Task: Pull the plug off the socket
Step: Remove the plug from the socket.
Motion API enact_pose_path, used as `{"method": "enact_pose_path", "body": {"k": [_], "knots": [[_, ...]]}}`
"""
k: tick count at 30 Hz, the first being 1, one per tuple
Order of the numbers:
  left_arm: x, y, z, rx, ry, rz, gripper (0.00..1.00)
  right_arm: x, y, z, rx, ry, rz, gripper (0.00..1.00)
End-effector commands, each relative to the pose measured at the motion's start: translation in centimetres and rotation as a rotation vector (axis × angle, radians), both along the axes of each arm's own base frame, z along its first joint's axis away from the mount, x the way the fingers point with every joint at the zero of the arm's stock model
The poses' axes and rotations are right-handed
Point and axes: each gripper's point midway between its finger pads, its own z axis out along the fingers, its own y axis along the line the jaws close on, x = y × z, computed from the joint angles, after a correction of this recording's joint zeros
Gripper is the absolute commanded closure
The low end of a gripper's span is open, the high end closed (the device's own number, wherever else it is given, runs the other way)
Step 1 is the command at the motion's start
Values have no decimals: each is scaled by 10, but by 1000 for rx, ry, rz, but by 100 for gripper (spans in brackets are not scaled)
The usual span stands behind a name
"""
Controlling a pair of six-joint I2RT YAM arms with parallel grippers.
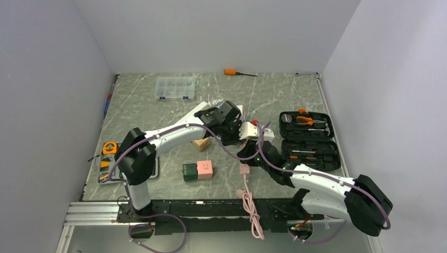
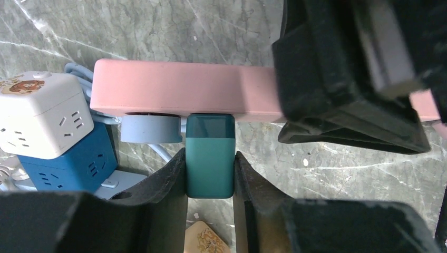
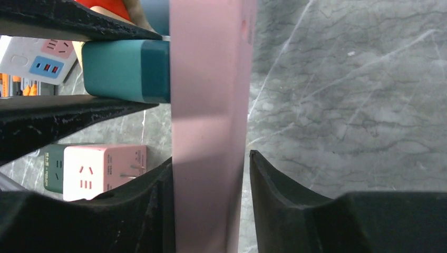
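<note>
Nearest to the lens: black fingers of the left gripper [image 2: 210, 156], pressed flat against both long sides of the teal rectangular plastic plug [image 2: 210, 132]. Clenched on it, with no gap seen at either pad. Plug position: not yet out, its front end flush against the long pink plastic power strip [image 2: 179, 87], no prongs showing. Gripped on the body, probably to allow a straight pull away from the socket face without twisting.

Around the same strip, further along: the black right gripper [image 3: 210, 174], one finger touching the pink side, a thin dark line beside the other tip. Not yet truly clamped, only placed around. Put there, by judgement, to hold the strip firm above the grey marbled table [image 3: 342, 79], so that only the plug moves.

Just beside the teal plug, in the next socket: a round grey-blue plug [image 2: 150, 129], very near the left finger, so some risk of rubbing. Further left: a white cube socket [image 2: 45, 113] against a blue cube socket [image 2: 68, 166], apart from both grippers.

Task judged at the pulling step: grip made, separation not yet begun.
</note>
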Motion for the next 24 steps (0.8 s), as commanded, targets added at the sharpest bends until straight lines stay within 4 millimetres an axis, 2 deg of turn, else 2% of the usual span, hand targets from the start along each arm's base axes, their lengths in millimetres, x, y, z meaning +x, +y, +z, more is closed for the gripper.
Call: {"method": "enact_pose_path", "body": {"k": [1,5,8,10,14,20,24], "knots": [[-3,-6,41,-87,-40,-17,98,22,23,31,79,-89,29,58],[-2,-4,40,-73,-54,-20,98,21,25,27,82,-67,31,78],[1,3,35,-33,-79,-13,99,19,15,23,67,-63,-2,92],[4,9,31,3,-91,-8,100,18,7,21,53,-61,-29,97],[5,18,32,26,-126,-10,100,17,-5,12,19,-29,-64,100],[5,36,49,32,-159,-13,100,14,-15,-5,-12,28,-84,100],[0,55,45,74,-173,-29,100,13,-23,-14,-26,61,-105,100]]}}
